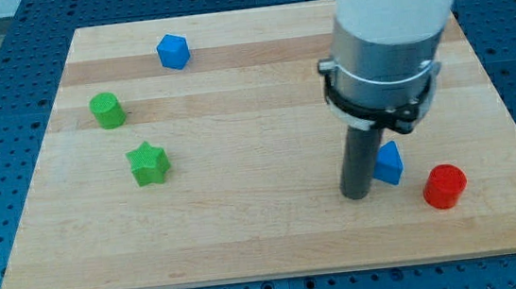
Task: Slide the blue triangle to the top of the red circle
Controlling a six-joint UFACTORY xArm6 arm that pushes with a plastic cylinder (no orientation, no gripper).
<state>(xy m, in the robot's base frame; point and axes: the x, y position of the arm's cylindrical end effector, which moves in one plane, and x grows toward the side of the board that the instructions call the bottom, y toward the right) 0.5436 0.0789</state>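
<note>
The blue triangle (pixel 390 163) lies at the view's lower right of the wooden board (pixel 247 231), partly hidden behind my rod. The red circle (pixel 444 186) stands just to its lower right, a small gap apart. My tip (pixel 356 194) rests on the board right at the triangle's left side, touching or nearly touching it. The white arm body covers the board above the triangle.
A blue cube sits near the view's top left. A green cylinder (pixel 107 111) and a green star (pixel 148 164) lie at the left. The board's right edge runs close to the red circle.
</note>
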